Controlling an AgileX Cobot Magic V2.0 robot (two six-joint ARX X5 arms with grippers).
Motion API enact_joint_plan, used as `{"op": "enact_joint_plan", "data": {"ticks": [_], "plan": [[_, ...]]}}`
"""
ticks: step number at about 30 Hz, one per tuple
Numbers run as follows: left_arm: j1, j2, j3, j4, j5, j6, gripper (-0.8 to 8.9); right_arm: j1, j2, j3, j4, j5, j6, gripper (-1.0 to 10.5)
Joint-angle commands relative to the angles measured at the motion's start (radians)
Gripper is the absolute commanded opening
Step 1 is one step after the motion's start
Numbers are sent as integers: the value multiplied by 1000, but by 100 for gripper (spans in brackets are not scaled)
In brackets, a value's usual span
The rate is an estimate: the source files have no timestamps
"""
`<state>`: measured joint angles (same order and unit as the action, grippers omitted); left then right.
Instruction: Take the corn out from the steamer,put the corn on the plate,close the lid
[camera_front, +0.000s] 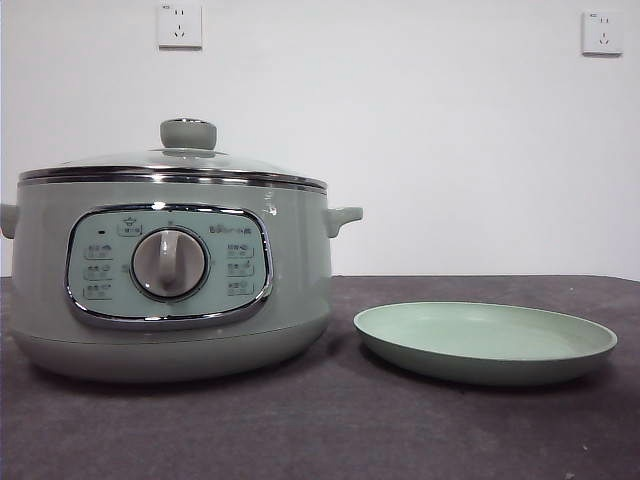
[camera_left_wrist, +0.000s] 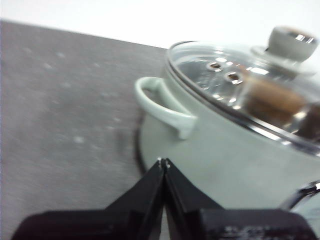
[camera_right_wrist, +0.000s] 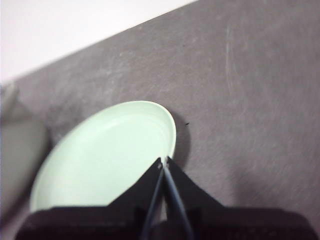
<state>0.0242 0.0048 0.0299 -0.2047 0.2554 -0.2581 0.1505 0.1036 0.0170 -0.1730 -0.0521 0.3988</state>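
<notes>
Lid (camera_front: 175, 160) on steamer (camera_front: 170, 290), knob (camera_front: 188, 133) untouched; corn (camera_left_wrist: 275, 102) inside, brownish blur under glass. Plate (camera_front: 485, 340) bare, just beside pot on table (camera_front: 300, 430).

Left gripper (camera_left_wrist: 164, 162) near side handle (camera_left_wrist: 162, 105), jaws pinched together, holding nothing. Right gripper (camera_right_wrist: 164, 161) over plate rim, jaws closed, empty.

Risks for you: glass lid slips off small knob; lid set down on plate blocks corn drop; arms may clash over pot.

Room: open table both sides and in front, w/ pot-plate gap tight

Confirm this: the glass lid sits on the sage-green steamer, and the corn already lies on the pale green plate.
Wrong about the corn. The front view shows the shallow pale green plate bare; the domed glass lid does sit on the round sage-green steamer.
</notes>
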Motion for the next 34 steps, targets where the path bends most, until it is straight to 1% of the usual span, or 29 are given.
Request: {"op": "enact_joint_plan", "data": {"ticks": [1,4,7,9,13,17,21,26,28,30,32,34], "plan": [[3,-3,-11,-5,41,-90,-5,1,1,-10,-8,-2,176,0],[3,-3,-6,-5,61,-91,-8,1,1,-6,-11,-5,176,-5],[3,-3,18,-22,61,-102,-8,1,2,14,-19,-31,169,-10],[3,-3,50,-42,58,-106,-8,1,8,39,-27,-32,159,-10],[3,5,135,-96,33,-105,-8,1,36,114,-52,-45,106,-10],[3,45,227,-134,33,-103,-8,1,92,211,-74,-54,60,-10],[3,121,327,-171,34,-65,-8,1,173,341,-126,-55,-24,-10],[3,261,466,-240,46,28,-8,1,301,524,-231,-55,-158,-9],[3,328,527,-272,72,70,-8,1,358,600,-285,-55,-199,-7],[3,389,580,-301,102,97,-8,2,409,667,-335,-56,-225,-1],[2,443,628,-322,134,114,-8,2,457,725,-377,-87,-250,-1],[0,495,675,-336,165,126,-4,2,507,778,-417,-167,-290,-1]]}}
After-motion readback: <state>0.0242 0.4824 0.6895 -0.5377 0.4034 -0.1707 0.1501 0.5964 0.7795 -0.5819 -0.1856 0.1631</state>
